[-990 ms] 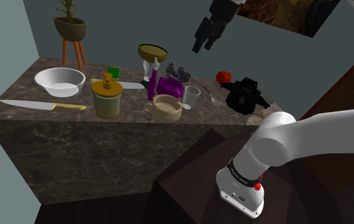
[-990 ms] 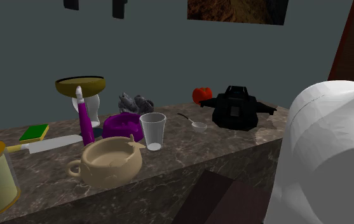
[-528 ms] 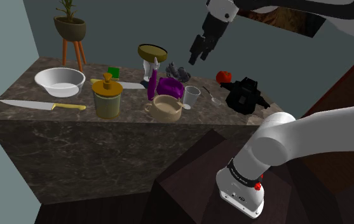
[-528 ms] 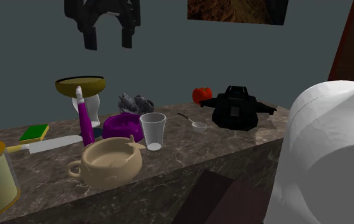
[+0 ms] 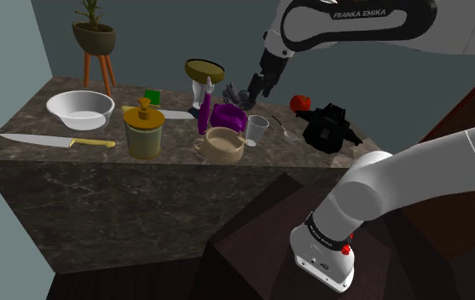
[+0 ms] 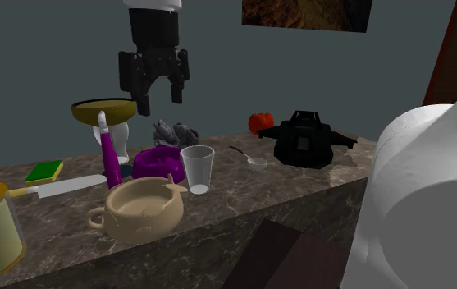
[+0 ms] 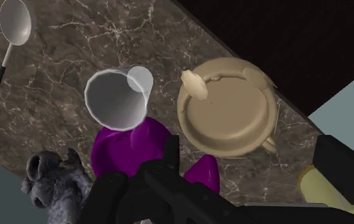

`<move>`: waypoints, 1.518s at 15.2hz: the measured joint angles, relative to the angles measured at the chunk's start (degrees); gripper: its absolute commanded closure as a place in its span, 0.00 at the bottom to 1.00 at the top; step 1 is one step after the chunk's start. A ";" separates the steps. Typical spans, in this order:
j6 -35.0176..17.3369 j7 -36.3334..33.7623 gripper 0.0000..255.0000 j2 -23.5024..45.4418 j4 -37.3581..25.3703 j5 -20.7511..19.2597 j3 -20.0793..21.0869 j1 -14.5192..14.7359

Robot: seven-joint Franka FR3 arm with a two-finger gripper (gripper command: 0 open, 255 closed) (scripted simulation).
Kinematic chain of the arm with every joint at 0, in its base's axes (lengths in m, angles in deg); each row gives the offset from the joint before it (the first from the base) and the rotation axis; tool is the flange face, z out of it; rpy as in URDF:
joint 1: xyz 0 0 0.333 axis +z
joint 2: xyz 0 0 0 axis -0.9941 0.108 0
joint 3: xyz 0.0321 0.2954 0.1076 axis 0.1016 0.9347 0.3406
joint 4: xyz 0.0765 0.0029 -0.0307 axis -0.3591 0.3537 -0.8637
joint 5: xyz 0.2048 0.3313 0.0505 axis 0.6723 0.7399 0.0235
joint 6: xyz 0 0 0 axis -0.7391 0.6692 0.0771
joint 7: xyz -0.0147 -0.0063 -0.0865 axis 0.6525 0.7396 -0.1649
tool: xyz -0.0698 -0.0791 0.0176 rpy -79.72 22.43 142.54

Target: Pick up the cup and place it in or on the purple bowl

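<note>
In the shoulder view, on the counter (image 5: 48,147), the cup (image 5: 257,129) stood just right of the pot (image 5: 224,145); the bowl (image 5: 227,116) lay behind both, the spoon (image 5: 286,130) farther right.

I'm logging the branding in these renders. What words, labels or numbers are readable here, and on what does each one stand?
"FRANKA EMIKA": dark capitals on the white arm link, high in the shoulder view.
Pale print on the dark band round the arm's foot on the stand: too small to read.
Nothing else carries legible text.
</note>
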 measured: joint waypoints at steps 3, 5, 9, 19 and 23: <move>-4.43 0.98 0.00 4.39 0.97 -1.70 -1.12 -1.21; -7.05 1.66 0.00 7.73 0.84 -2.84 -1.92 -2.05; -12.69 2.53 0.00 13.89 1.44 -5.15 -3.33 -3.67; -23.73 3.36 0.00 25.78 1.83 -8.65 -5.72 -6.21; -25.96 3.16 0.00 27.42 2.41 -8.92 -5.87 -6.36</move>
